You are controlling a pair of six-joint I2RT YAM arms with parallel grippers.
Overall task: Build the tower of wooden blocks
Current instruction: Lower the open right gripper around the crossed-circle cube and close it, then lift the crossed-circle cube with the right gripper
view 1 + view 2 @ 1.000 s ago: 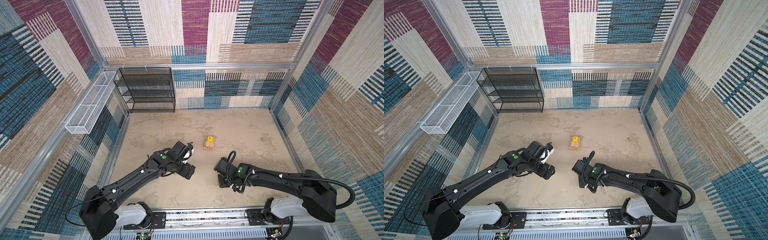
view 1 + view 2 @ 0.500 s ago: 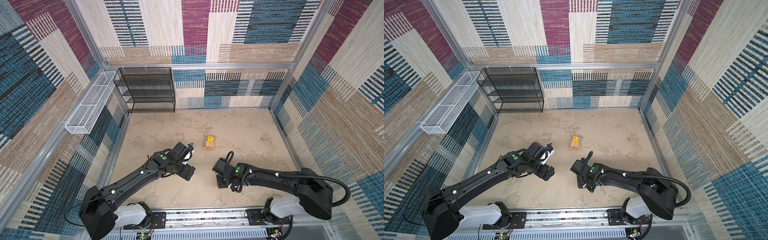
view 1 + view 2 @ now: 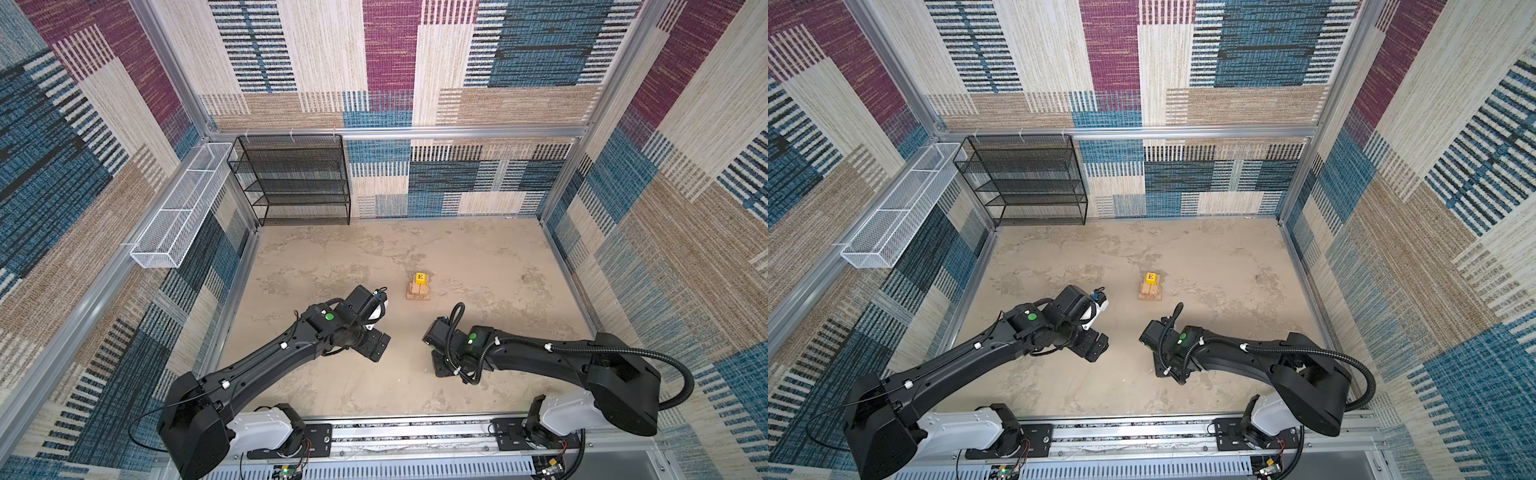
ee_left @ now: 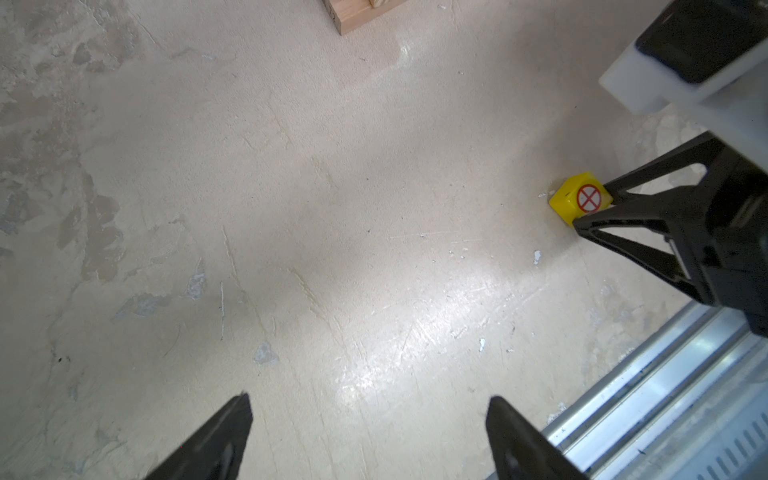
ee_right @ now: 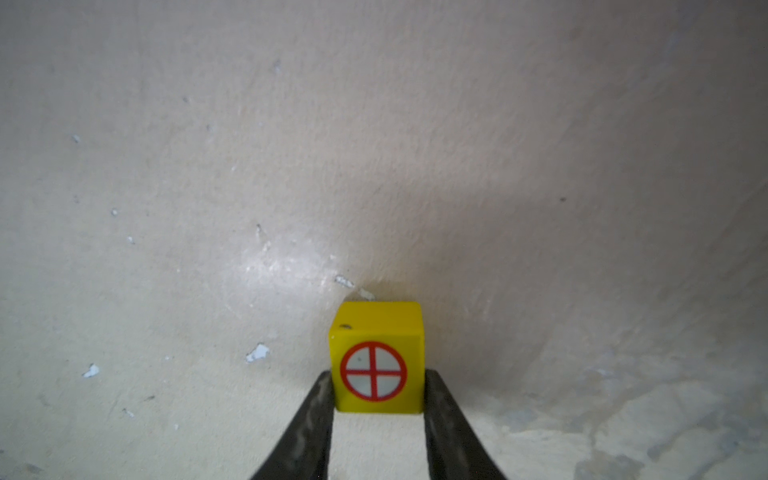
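Note:
The tower (image 3: pixel 418 291) (image 3: pixel 1150 291) stands mid-floor: crossed tan planks with a yellow cube marked E (image 3: pixel 420 277) on top. One plank corner (image 4: pixel 357 12) shows in the left wrist view. A second yellow cube (image 5: pixel 376 357) (image 4: pixel 577 199), with a red crossed circle, rests on the floor nearer the front. My right gripper (image 5: pixel 377 395) (image 3: pixel 440 365) is still part open around it, a finger at each side. My left gripper (image 4: pixel 370 415) (image 3: pixel 376 347) hangs open over bare floor, left of that cube, with nothing between its fingers. No purple wedge is in view.
A black wire shelf (image 3: pixel 299 178) stands against the back wall at the left. A white wire basket (image 3: pixel 178 208) hangs on the left wall. A metal rail (image 3: pixel 415 432) runs along the front edge. Patterned walls enclose the floor.
My right gripper has narrowed its jaws around the crossed-circle cube, and its arm has edged slightly to the left. The left arm has hardly moved.

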